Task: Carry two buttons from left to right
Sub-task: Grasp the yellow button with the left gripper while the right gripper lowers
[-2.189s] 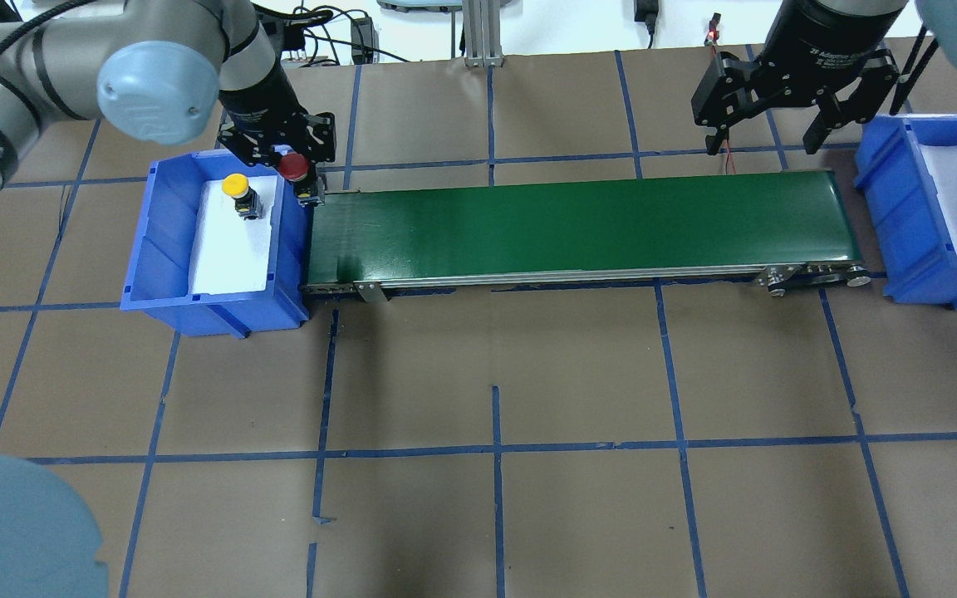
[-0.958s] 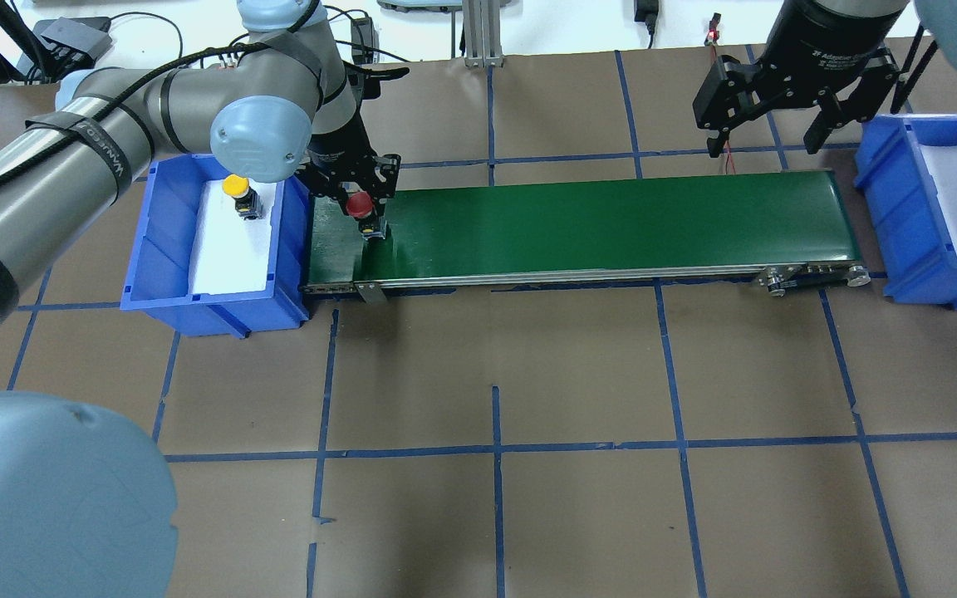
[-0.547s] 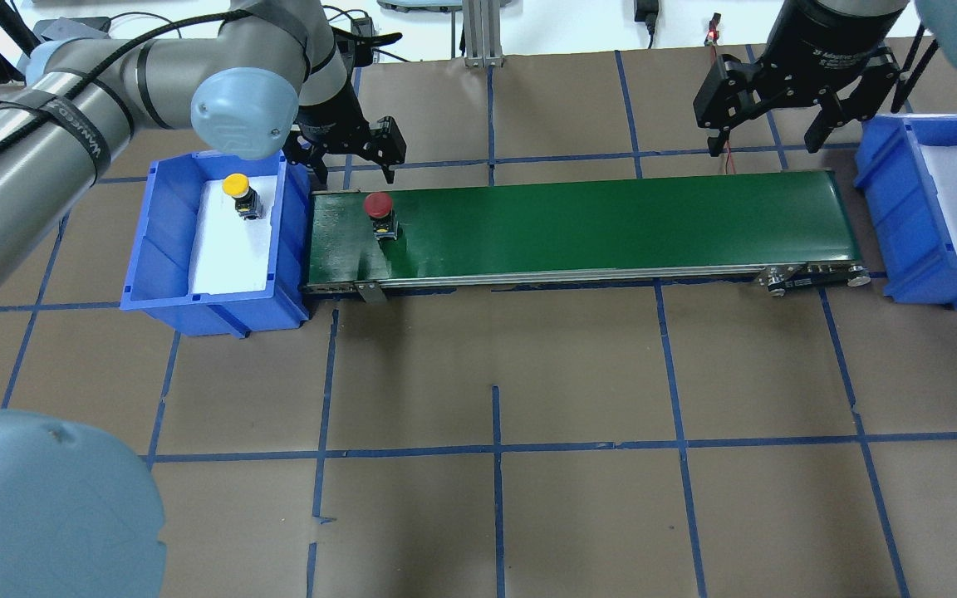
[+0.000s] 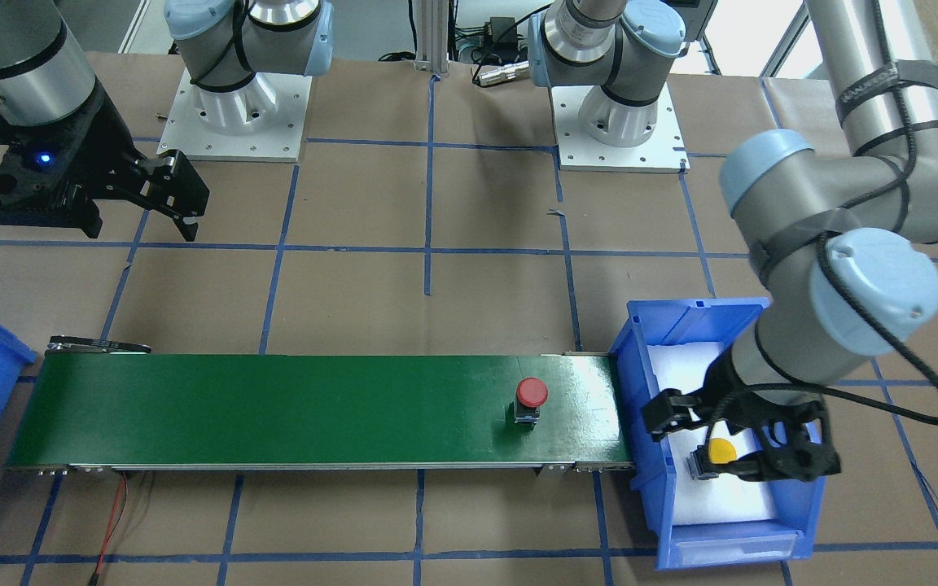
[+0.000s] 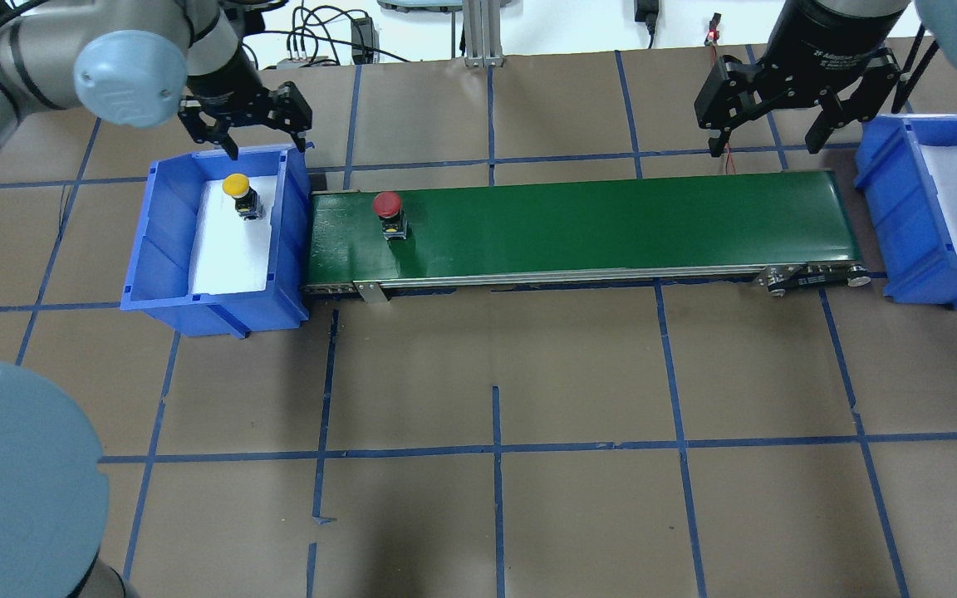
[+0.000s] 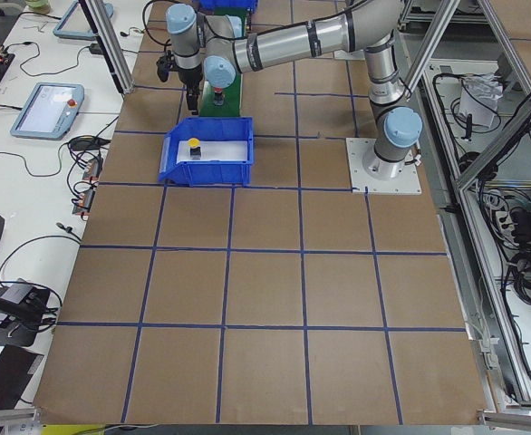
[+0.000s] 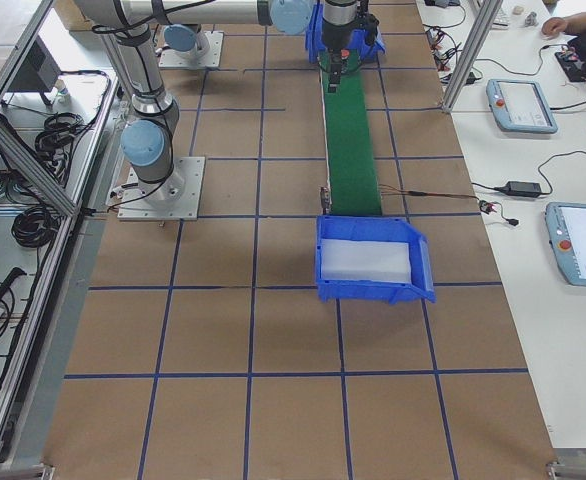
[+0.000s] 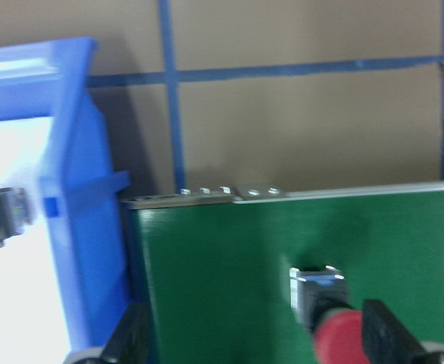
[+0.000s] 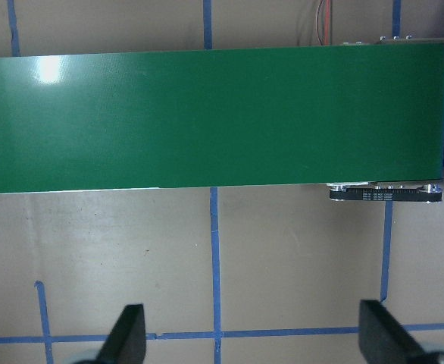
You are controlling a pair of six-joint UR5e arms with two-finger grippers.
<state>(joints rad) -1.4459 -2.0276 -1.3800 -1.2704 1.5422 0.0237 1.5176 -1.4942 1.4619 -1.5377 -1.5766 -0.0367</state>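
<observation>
Nearly under the left gripper (image 5: 267,148), wide open and empty, the yellow button (image 5: 236,186) stands in the bin (image 5: 163,241), so it should centre first, then descend; the red button (image 5: 387,203) is on the belt (image 5: 611,224) beside it, far from the right gripper (image 5: 765,137), which is also open and empty.

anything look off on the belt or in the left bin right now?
Nothing stands out. The red button stands upright on the green belt near its left end. The yellow button appears upright on the white liner in the left bin. The left gripper and right gripper are open, holding nothing.
</observation>
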